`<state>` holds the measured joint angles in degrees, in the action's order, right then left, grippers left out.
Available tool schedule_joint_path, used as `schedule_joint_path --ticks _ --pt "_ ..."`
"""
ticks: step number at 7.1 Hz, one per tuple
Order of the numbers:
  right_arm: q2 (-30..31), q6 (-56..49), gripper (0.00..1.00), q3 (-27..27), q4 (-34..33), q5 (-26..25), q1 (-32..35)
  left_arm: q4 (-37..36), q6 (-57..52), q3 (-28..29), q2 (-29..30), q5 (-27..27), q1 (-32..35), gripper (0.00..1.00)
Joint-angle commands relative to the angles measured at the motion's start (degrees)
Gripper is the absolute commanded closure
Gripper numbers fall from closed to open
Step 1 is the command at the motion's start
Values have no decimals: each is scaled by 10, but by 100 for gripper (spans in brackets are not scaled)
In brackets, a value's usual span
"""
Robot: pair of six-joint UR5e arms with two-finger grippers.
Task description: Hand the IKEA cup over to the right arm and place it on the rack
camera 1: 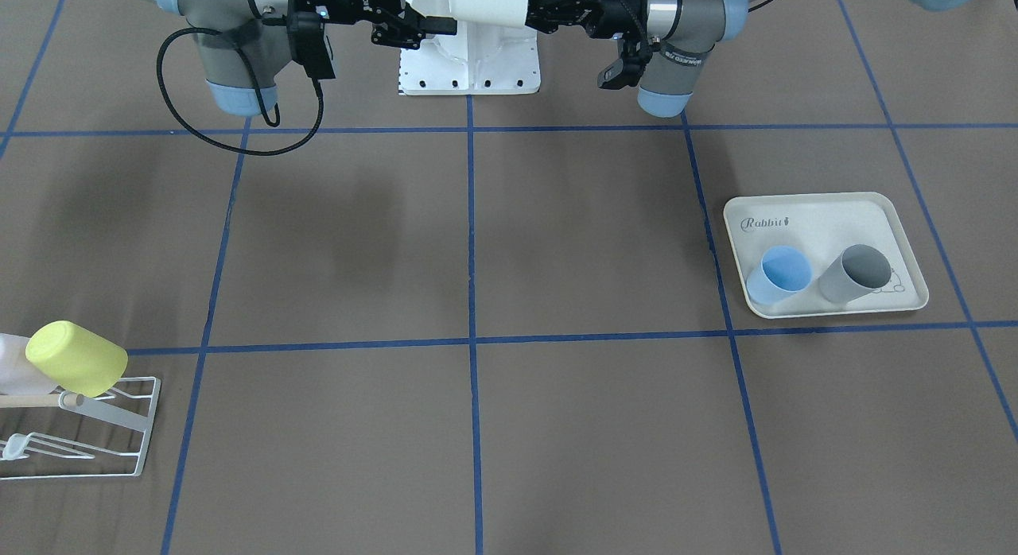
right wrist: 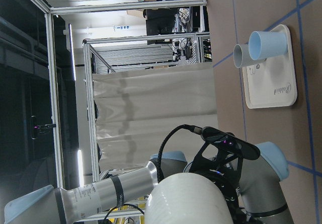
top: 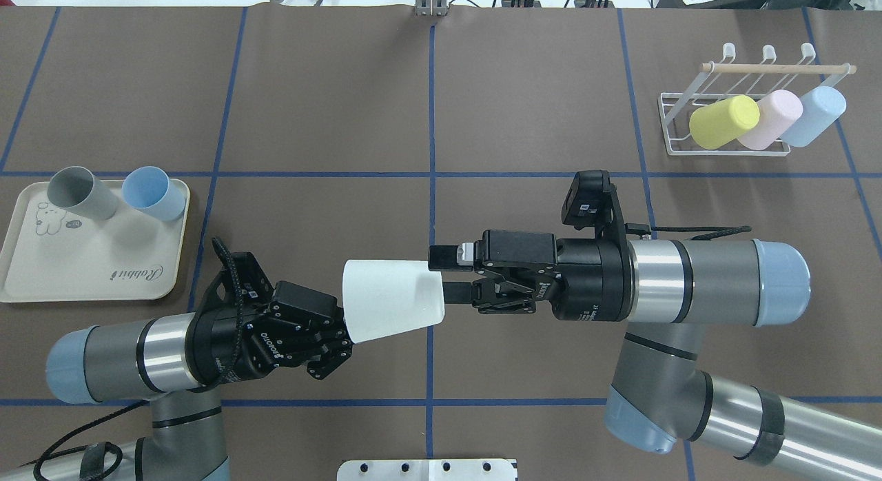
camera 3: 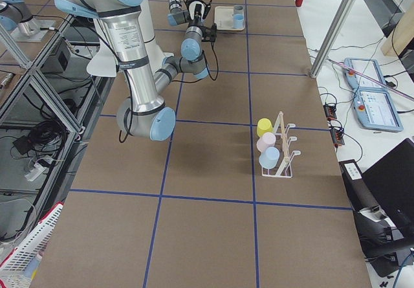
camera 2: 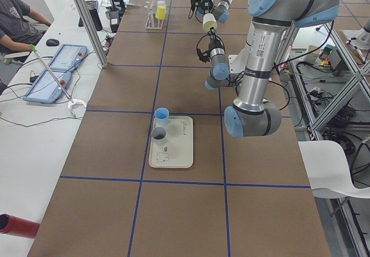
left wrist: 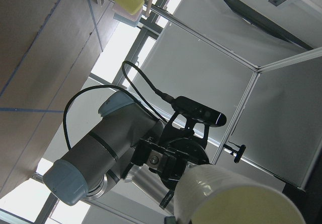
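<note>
The white IKEA cup (top: 389, 298) hangs on its side above the table's middle, between both arms. My left gripper (top: 346, 333) is shut on its wide rim end. My right gripper (top: 441, 274) is open, and its fingers straddle the narrow base end, one over it and one under it. In the front view the cup (camera 1: 477, 6) sits at the top edge, with a right finger (camera 1: 436, 26) passing beneath it. The right wrist view is filled low down by the cup's base (right wrist: 188, 199). The white wire rack (top: 665, 123) stands at the far right.
Yellow (top: 723, 121), pink (top: 772, 119) and light blue (top: 813, 116) cups lean on the rack under its wooden dowel (top: 778, 68). A cream rabbit tray (top: 89, 260) at the left holds a grey cup (top: 83, 191) and a blue cup (top: 153, 193). A person sits beyond the table's far side.
</note>
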<state>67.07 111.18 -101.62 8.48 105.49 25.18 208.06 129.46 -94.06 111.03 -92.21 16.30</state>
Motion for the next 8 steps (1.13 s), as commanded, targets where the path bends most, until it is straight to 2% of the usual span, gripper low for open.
schedule_joint_path --ticks 1,5,8 --pt "-1 0 1 0 -6 -5 -5 -1 0 1 2 0 -1 100" --pt "0 -1 1 0 -7 -34 -13 -2 -1 3 6 0 -10 100" --pt "1 -1 5 1 -7 -34 -18 -3 -1 5 10 1 -10 100"
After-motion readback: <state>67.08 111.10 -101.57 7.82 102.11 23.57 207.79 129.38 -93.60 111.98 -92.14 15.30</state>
